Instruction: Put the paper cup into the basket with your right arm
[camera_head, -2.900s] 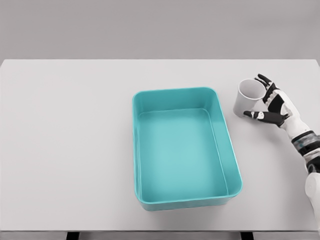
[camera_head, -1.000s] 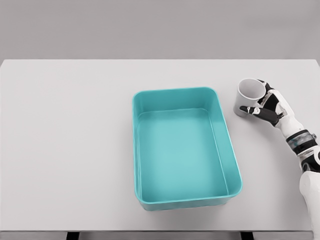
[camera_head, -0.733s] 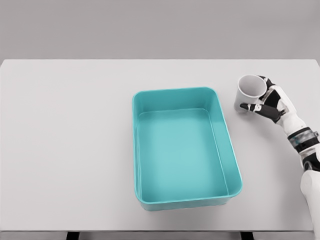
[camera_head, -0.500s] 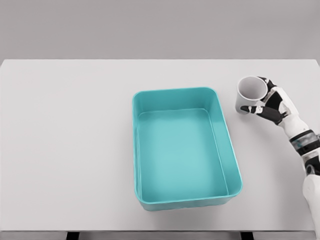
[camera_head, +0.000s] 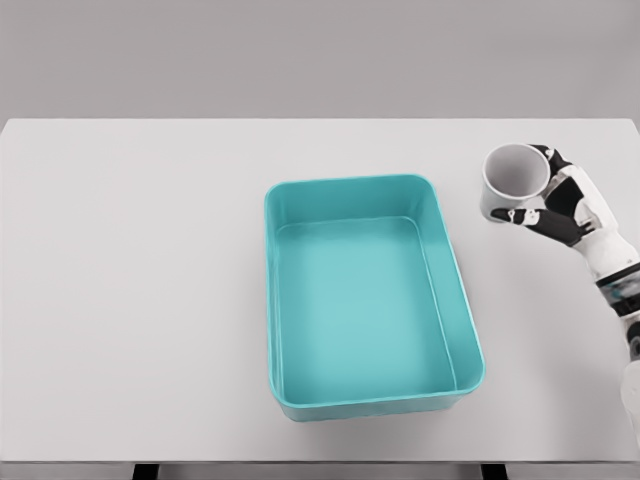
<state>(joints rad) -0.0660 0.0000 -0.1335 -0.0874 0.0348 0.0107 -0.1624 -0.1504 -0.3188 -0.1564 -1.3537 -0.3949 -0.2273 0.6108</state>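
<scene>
The white paper cup (camera_head: 512, 178) is upright with its mouth open upward, raised a little off the white table (camera_head: 140, 280) at the right side. My right hand (camera_head: 545, 200) is shut on the cup, thumb across its front and fingers around its far side. The teal basket (camera_head: 276, 300) sits in the middle of the table, to the left of the cup, with nothing inside it. My right forearm runs off toward the lower right edge. The left arm does not show.
The table's far edge runs along the top of the view and its near edge along the bottom. A strip of bare tabletop separates the basket's right rim from the cup.
The right hand closed around the cup, then lifted it; the cup now sits higher and slightly further right in the view than a second ago.
</scene>
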